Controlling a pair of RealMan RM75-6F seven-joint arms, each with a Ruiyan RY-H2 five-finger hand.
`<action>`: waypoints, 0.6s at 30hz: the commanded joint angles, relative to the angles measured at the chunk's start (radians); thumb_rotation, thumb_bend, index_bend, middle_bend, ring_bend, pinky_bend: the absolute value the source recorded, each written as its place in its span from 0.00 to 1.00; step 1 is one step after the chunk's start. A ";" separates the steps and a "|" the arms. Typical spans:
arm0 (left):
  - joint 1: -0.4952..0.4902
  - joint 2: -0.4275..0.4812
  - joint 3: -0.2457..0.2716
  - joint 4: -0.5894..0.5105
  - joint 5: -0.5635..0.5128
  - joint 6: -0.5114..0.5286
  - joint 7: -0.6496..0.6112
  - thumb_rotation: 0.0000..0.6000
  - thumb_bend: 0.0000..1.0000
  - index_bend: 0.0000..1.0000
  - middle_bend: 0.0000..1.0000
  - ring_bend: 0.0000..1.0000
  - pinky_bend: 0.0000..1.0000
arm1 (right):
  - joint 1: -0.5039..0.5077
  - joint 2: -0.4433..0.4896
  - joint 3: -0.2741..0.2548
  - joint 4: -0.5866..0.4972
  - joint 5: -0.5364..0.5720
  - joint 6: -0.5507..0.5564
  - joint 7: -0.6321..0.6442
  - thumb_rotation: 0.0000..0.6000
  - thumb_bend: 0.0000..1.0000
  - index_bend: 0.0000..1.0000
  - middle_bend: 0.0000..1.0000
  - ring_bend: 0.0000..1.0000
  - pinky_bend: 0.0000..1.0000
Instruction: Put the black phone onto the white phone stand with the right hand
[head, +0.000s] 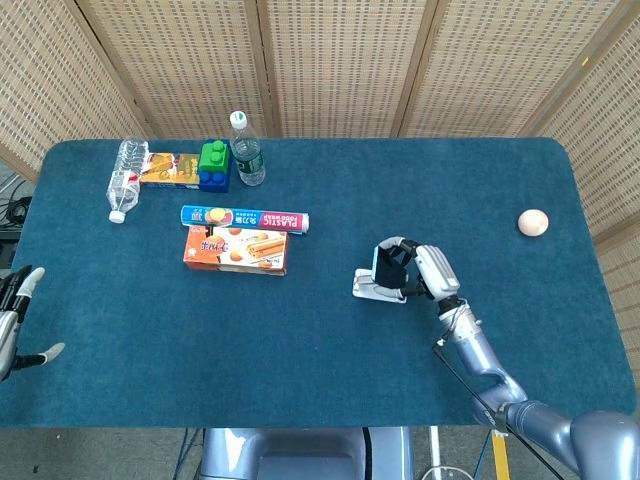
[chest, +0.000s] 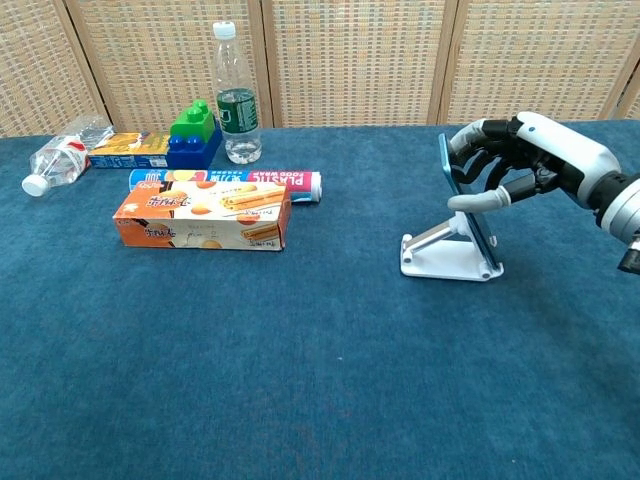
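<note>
The black phone (chest: 463, 205), blue-edged, stands tilted on the white phone stand (chest: 446, 252) right of the table's middle, its lower edge down at the stand's lip. My right hand (chest: 520, 162) grips its upper part, fingers curled over the top and thumb across the front. From above, most of the phone (head: 386, 264) shows between the right hand's fingers and thumb, and the stand (head: 368, 288) pokes out to its left. My left hand (head: 14, 318) hangs off the table's left edge, fingers apart, holding nothing.
At the back left lie a biscuit box (head: 236, 250), a plastic-wrap box (head: 244, 217), a green-and-blue block (head: 213, 165), an upright bottle (head: 245, 148), a flat orange packet (head: 167, 169) and a toppled bottle (head: 125, 176). A pale ball (head: 532, 222) sits far right.
</note>
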 joint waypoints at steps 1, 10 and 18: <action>0.001 0.001 0.000 0.001 0.000 0.001 -0.003 1.00 0.00 0.00 0.00 0.00 0.00 | 0.001 -0.001 -0.001 -0.002 0.001 -0.004 -0.004 1.00 0.31 0.47 0.53 0.51 0.49; 0.001 0.002 0.001 0.002 0.004 0.003 -0.008 1.00 0.00 0.00 0.00 0.00 0.00 | 0.000 0.002 -0.011 -0.001 -0.003 -0.011 -0.003 1.00 0.18 0.47 0.48 0.50 0.49; 0.002 0.001 0.002 0.001 0.005 0.004 -0.004 1.00 0.00 0.00 0.00 0.00 0.00 | 0.002 0.022 -0.038 -0.011 -0.032 -0.017 0.039 1.00 0.02 0.26 0.23 0.38 0.49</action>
